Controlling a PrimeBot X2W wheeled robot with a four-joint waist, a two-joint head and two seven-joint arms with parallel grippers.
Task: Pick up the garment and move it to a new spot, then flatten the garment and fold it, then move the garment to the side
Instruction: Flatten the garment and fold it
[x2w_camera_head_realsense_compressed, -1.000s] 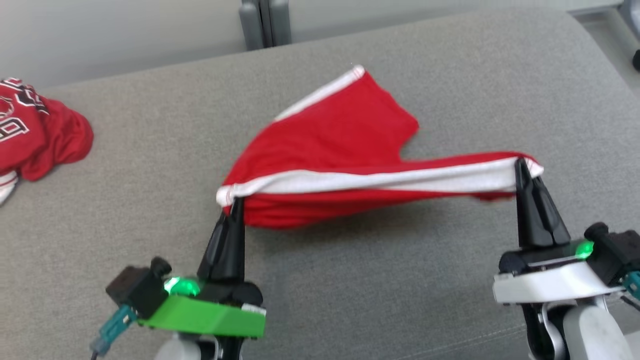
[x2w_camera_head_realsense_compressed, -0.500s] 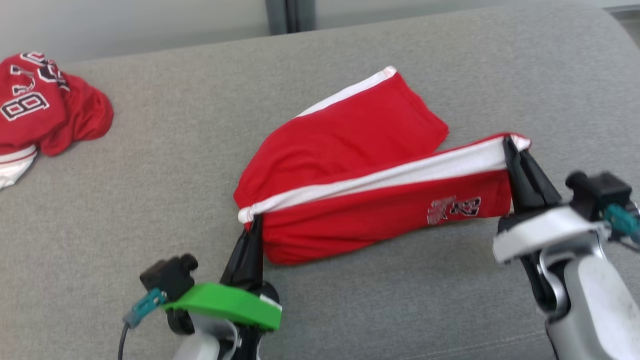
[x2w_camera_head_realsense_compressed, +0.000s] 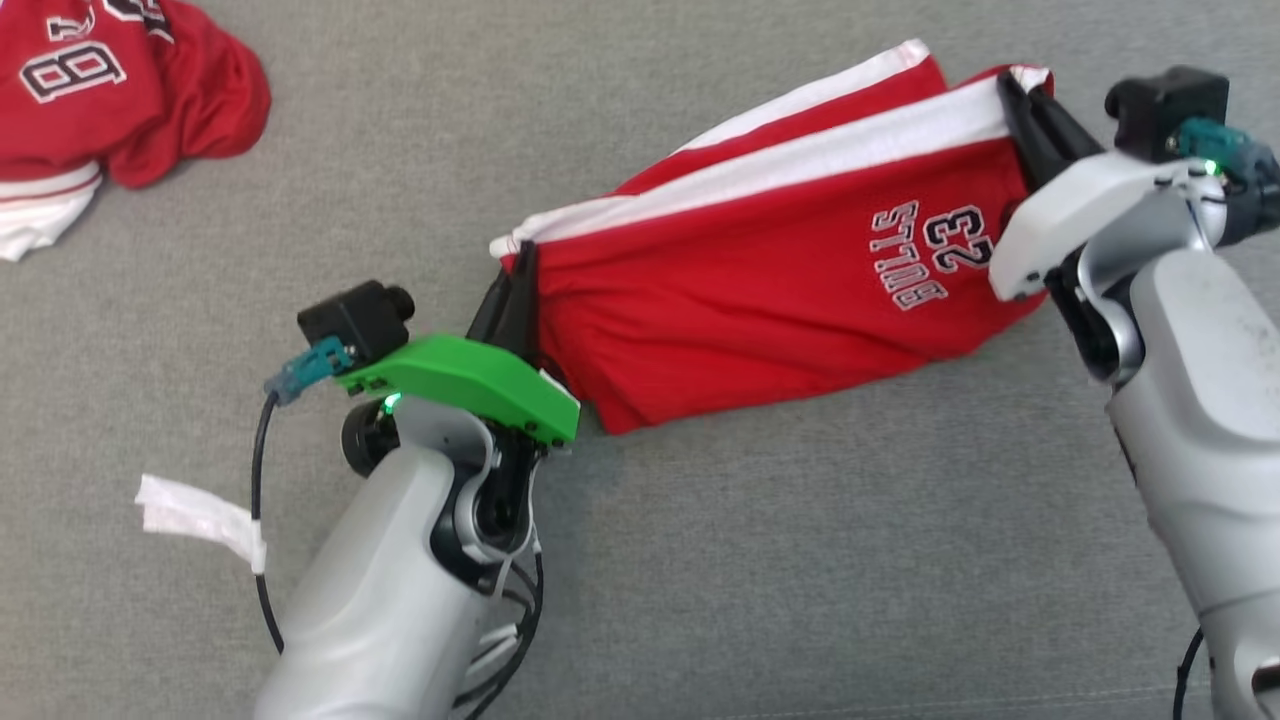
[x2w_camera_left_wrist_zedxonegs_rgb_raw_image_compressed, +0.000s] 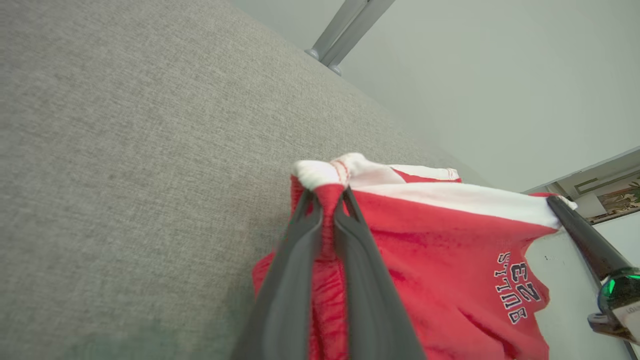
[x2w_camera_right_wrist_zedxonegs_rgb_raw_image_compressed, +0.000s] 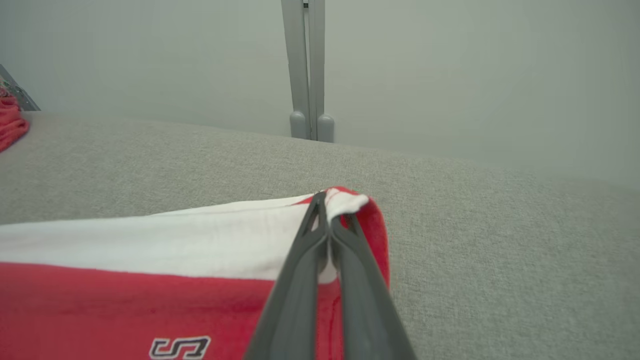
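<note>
Shorts (x2w_camera_head_realsense_compressed: 760, 270): red w/ white band, lying on the grey surface (x2w_camera_head_realsense_compressed: 800, 560). The band is stretched straight between the 2 grippers.
Left gripper (x2w_camera_head_realsense_compressed: 522, 262): at the shorts' left band corner. Fingers are nearly together and pinch the cloth. In left wrist view a red fold sits between them (x2w_camera_left_wrist_zedxonegs_rgb_raw_image_compressed: 327, 197), and the white corner bulges over the tips.
Right gripper (x2w_camera_head_realsense_compressed: 1010, 85): at the shorts' right band corner, clamped on the cloth. In right wrist view the fingers meet (x2w_camera_right_wrist_zedxonegs_rgb_raw_image_compressed: 327, 207) on the white band.
Print (x2w_camera_head_realsense_compressed: 930, 255): "23 BULLS", sideways in head view, on the shorts' right part, near the right gripper.
Jersey (x2w_camera_head_realsense_compressed: 120, 90): red, crumpled, well apart to the left of the shorts.
White scrap (x2w_camera_head_realsense_compressed: 195, 515): left of and nearer than the shorts, beside the left arm's cable.
Metal post (x2w_camera_right_wrist_zedxonegs_rgb_raw_image_compressed: 306, 75): beyond the shorts, at the far edge of the surface.
</note>
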